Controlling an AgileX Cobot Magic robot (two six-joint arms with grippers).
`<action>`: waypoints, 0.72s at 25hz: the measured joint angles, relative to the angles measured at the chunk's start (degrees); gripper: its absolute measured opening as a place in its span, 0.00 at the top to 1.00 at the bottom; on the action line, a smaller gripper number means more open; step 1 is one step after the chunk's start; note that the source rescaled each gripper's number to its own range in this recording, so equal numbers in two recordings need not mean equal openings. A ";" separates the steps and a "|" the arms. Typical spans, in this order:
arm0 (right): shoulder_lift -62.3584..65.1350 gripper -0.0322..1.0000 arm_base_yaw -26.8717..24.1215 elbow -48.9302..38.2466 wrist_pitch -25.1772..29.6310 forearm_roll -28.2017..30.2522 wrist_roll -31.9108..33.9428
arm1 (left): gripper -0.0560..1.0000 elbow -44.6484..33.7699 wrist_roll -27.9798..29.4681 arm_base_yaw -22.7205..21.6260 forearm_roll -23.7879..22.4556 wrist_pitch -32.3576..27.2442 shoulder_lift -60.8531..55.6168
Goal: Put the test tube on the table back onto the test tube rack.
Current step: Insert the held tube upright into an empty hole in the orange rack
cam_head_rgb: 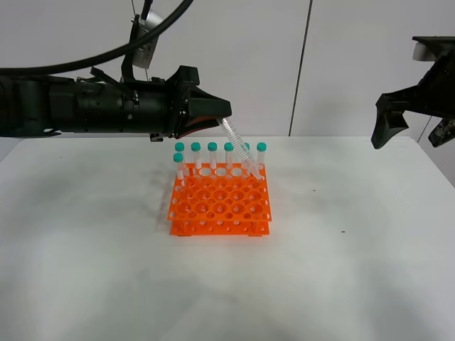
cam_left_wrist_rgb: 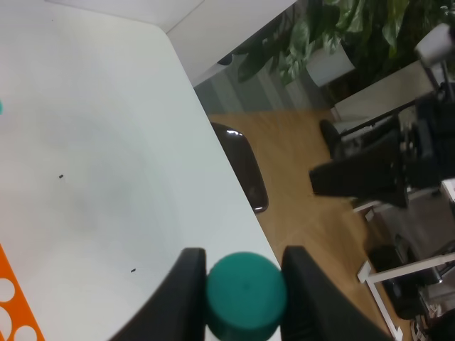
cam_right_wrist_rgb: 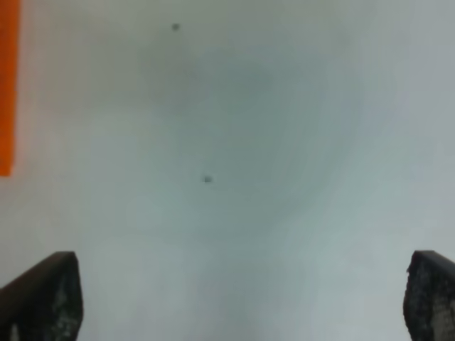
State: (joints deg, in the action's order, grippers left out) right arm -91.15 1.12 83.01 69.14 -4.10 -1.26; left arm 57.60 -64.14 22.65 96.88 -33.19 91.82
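Observation:
My left gripper (cam_head_rgb: pixel 222 114) is shut on the test tube (cam_head_rgb: pixel 237 147), which hangs tilted with its tapered tip down at the back right holes of the orange test tube rack (cam_head_rgb: pixel 220 206). In the left wrist view its teal cap (cam_left_wrist_rgb: pixel 245 295) sits pinched between the black fingers (cam_left_wrist_rgb: pixel 186 284). Whether the tip is inside a hole I cannot tell. The rack stands in the middle of the white table (cam_head_rgb: pixel 355 270). My right gripper (cam_head_rgb: pixel 414 124) hovers open and empty, high at the right, well away from the rack; its wrist view shows the gripper (cam_right_wrist_rgb: pixel 238 298) over bare table.
Several teal-capped tubes (cam_head_rgb: pixel 212 158) stand upright in the rack's back row and left side. The rack's edge shows as an orange strip (cam_right_wrist_rgb: pixel 7 85) and an orange corner (cam_left_wrist_rgb: pixel 11 312). Beyond the table's edge are a dark chair (cam_left_wrist_rgb: pixel 245 167) and plants (cam_left_wrist_rgb: pixel 341 28).

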 joint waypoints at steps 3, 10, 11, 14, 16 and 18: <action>3.58 0.00 0.00 -5.91 0.00 0.00 -0.01 | 0.95 0.00 0.00 0.00 0.00 0.00 0.00; 18.86 0.00 0.00 -23.73 0.08 -0.23 -0.28 | 0.95 0.00 0.00 0.00 0.00 0.00 0.00; 21.24 0.00 0.00 -26.18 0.08 -0.23 -0.56 | 0.95 0.00 0.00 0.00 0.00 0.00 0.00; 29.87 0.00 0.00 -35.15 0.13 -0.23 -1.35 | 0.95 0.00 0.00 0.00 0.00 0.00 0.00; 36.83 0.00 0.00 -40.63 -1.15 -0.23 -2.13 | 0.95 0.00 0.00 0.00 0.00 0.00 0.00; 43.66 0.00 0.00 -45.73 -4.33 -0.23 -2.83 | 0.95 0.00 0.00 0.00 0.00 0.00 0.00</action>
State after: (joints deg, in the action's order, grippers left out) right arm -47.49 1.12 37.28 64.81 -4.34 -4.08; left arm 57.60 -64.14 22.65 96.88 -33.19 91.82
